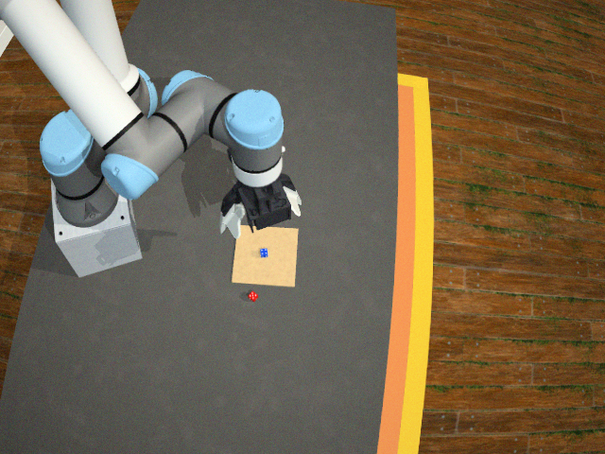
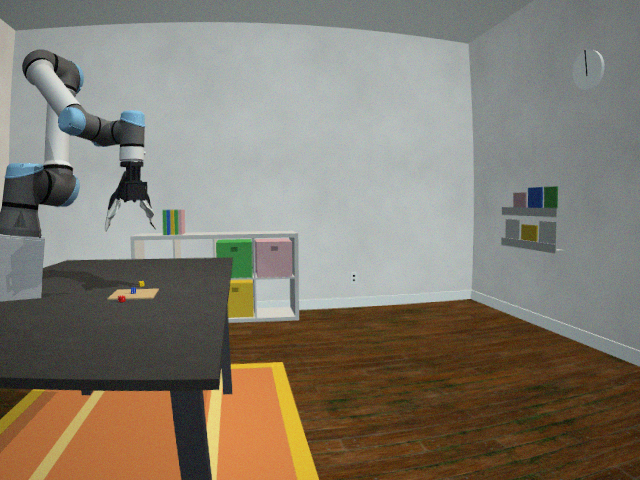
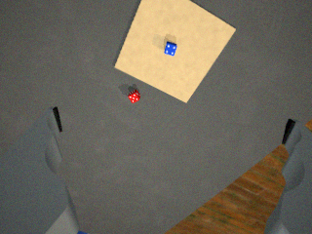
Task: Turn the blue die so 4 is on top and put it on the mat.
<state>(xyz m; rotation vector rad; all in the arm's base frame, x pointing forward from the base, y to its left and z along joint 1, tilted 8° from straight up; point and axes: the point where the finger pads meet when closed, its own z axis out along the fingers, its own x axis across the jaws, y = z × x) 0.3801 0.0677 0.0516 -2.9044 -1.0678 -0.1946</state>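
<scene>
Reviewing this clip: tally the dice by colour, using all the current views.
Blue die: 1
Red die: 1
Yellow die: 1, seen only in the exterior view
Total: 3

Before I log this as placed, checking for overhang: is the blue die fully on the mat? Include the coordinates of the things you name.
Fully on: mat point(image 1: 281, 269) point(image 3: 195, 73) shows all around the blue die point(image 1: 264, 253) point(image 3: 170, 49).

Is made of white round tubes and dark grey joints, with light blue rounded caps and thin black rings. Below the wrist's white band, has a black angular gripper with two pale, tapering fingers, black at the tips.
</scene>
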